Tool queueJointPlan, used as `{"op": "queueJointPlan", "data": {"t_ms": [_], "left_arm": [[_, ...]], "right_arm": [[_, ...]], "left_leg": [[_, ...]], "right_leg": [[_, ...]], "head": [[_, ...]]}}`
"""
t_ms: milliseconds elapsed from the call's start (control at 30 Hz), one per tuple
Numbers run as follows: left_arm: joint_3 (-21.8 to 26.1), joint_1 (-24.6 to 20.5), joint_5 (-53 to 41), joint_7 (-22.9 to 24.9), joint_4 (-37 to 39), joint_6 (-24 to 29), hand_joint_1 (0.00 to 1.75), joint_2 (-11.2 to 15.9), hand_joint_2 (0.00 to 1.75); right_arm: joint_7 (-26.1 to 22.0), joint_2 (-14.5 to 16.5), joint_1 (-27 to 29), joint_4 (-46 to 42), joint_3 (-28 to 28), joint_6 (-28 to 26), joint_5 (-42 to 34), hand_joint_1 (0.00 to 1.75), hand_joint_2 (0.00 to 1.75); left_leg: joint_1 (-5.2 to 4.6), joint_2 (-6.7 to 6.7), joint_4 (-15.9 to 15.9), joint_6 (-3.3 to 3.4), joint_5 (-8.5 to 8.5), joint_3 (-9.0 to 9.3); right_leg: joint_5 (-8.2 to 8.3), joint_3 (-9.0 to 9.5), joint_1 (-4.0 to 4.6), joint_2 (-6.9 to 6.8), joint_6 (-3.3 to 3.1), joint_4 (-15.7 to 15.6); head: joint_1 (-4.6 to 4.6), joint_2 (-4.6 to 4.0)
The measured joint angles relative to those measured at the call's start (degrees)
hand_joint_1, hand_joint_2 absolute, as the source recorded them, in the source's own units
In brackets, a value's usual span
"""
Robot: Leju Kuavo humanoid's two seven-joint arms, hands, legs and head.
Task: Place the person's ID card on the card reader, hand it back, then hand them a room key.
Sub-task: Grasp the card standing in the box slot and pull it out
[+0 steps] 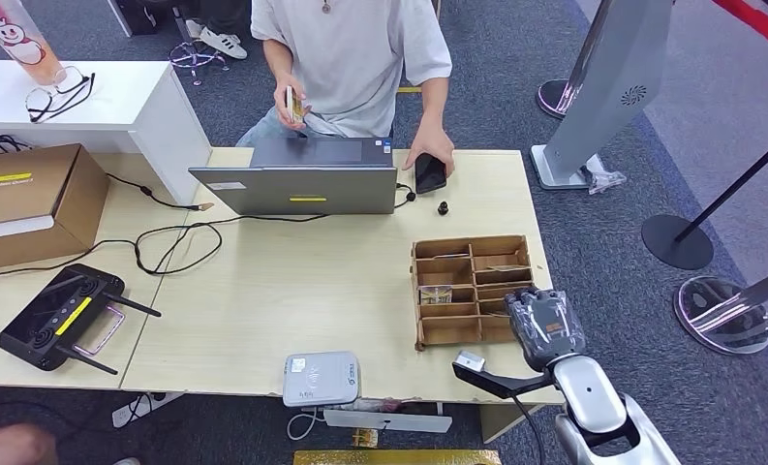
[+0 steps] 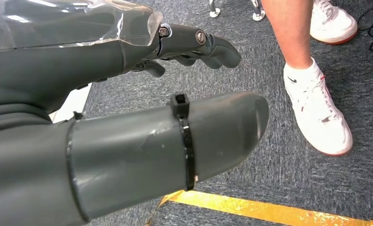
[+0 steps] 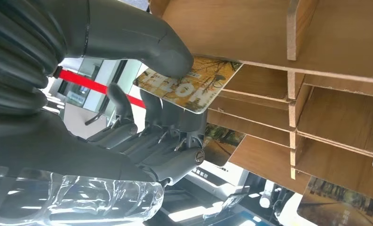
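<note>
Room key (image 3: 190, 84): a printed card, pinched between the thumb and fingers of the right hand (image 3: 128, 94) at the mouth of the wooden organiser; in the right wrist view it sits just clear of a divider edge, its far corner still beside the shelf.
Table (image 1: 292, 291): light wood, beneath and ahead of the right hand; the person sits on the far side, well beyond the organiser.
Person (image 1: 351, 58): directly across from the hand's reach, holding a small card (image 1: 291, 104), probably the ID card, in one hand and a phone (image 1: 429, 172) under the other.
Wooden organiser (image 1: 472, 289): compartmented tray lying immediately in front of the right hand (image 1: 544, 325); other cards rest in nearby slots.
Card reader (image 1: 322, 378): white box near the table's near edge, off to the inner side of the right hand.
Left hand (image 2: 128, 117): hanging low over the carpet, fingers loosely apart, holding nothing.
Step in hand, judged: drawing the key out of its slot.
Advice: keep the pinch firm, pull straight back along the slot so the card does not catch the divider, then lift above the organiser's wall before reaching across to the person.
</note>
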Motion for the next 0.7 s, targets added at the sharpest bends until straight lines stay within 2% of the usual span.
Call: {"op": "queueJointPlan", "data": {"t_ms": [33,233,700], "left_arm": [[0.01,0.00,0.02,-0.01,0.00,0.00,0.00,0.00,0.00],[0.00,0.00,0.02,-0.28,0.00,0.02,0.00,-0.01,0.00],[0.03,0.01,0.11,-0.57,0.00,0.04,0.00,-0.02,0.00]], "right_arm": [[-0.05,0.00,-0.10,0.16,0.05,-0.01,-0.03,1.74,1.75],[-0.60,0.00,-0.71,0.83,0.19,-0.81,-0.89,1.75,1.75],[-2.09,0.00,-0.73,-1.27,0.79,-8.14,-0.68,1.75,1.75]], "left_leg": [[0.00,0.00,0.00,0.00,0.00,0.00],[0.00,0.00,0.00,0.00,0.00,0.00],[0.00,0.00,0.00,0.00,0.00,0.00]], "right_leg": [[0.00,0.00,0.00,0.00,0.00,0.00],[0.00,0.00,0.00,0.00,0.00,0.00],[0.00,0.00,0.00,0.01,0.00,0.00]], "head": [[0.01,0.00],[0.00,0.00],[-0.01,0.00]]}}
